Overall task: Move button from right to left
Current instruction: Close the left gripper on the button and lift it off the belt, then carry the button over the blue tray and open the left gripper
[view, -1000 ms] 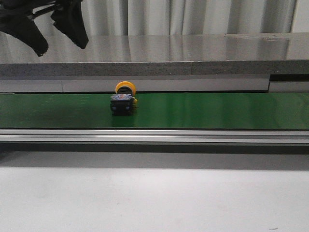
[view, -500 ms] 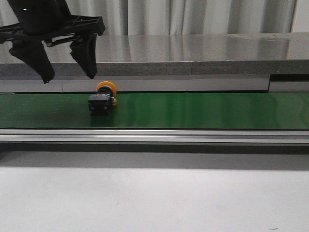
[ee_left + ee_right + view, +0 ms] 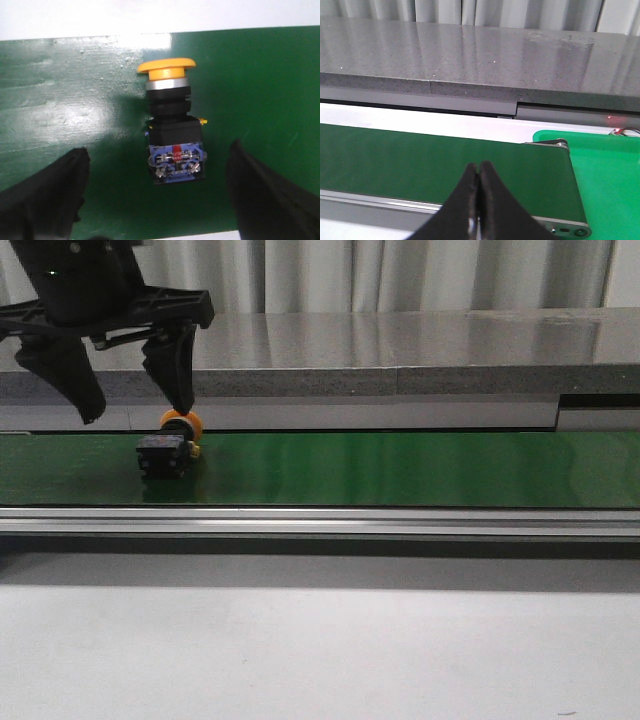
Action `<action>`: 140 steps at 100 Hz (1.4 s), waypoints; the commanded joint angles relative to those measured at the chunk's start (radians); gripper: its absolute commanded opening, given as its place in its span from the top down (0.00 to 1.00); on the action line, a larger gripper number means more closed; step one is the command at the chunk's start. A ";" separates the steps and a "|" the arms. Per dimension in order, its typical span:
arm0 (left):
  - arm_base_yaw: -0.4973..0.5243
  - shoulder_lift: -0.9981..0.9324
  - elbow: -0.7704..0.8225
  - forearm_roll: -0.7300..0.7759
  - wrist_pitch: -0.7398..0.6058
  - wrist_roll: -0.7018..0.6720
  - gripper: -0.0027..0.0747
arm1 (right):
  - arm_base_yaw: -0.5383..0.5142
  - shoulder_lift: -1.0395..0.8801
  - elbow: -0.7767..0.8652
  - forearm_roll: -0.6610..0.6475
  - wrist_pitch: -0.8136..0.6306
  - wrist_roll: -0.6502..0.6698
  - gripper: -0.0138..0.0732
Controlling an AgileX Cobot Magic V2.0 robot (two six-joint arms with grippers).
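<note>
Your left tool (image 3: 130, 400) hangs wide open over the button (image 3: 166, 449), with one finger (image 3: 172, 360) just above the yellow cap and nothing in its grip. The button lies on its side on the green belt (image 3: 400, 468), at about 9 o'clock in the front view, cap pointing to 12 o'clock. Your right tool (image 3: 479, 210) is closed tight with nothing in it, above the belt's end.
</note>
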State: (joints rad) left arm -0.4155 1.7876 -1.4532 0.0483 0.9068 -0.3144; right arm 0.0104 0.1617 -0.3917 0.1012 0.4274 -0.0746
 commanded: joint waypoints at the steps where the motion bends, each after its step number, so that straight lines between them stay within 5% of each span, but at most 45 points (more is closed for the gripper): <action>1: 0.004 -0.018 -0.032 0.017 -0.010 -0.012 0.25 | 0.001 0.009 -0.024 -0.004 -0.078 -0.002 0.92; 33: 0.032 0.038 -0.032 0.038 -0.009 -0.012 0.30 | 0.001 0.009 -0.024 -0.004 -0.078 -0.002 0.92; 66: 0.042 0.038 -0.032 0.038 -0.005 -0.012 0.77 | 0.001 0.009 -0.024 -0.004 -0.078 -0.002 0.92; 98: 0.064 -0.049 -0.043 0.040 -0.001 -0.012 0.77 | 0.001 0.009 -0.024 -0.004 -0.078 -0.002 0.92; 140: 0.305 -0.139 -0.043 0.038 0.100 0.100 0.77 | 0.001 0.009 -0.024 -0.004 -0.078 -0.002 0.92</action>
State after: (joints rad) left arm -0.1553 1.7062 -1.4648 0.0840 1.0098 -0.2421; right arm 0.0104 0.1617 -0.3917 0.1012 0.4274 -0.0746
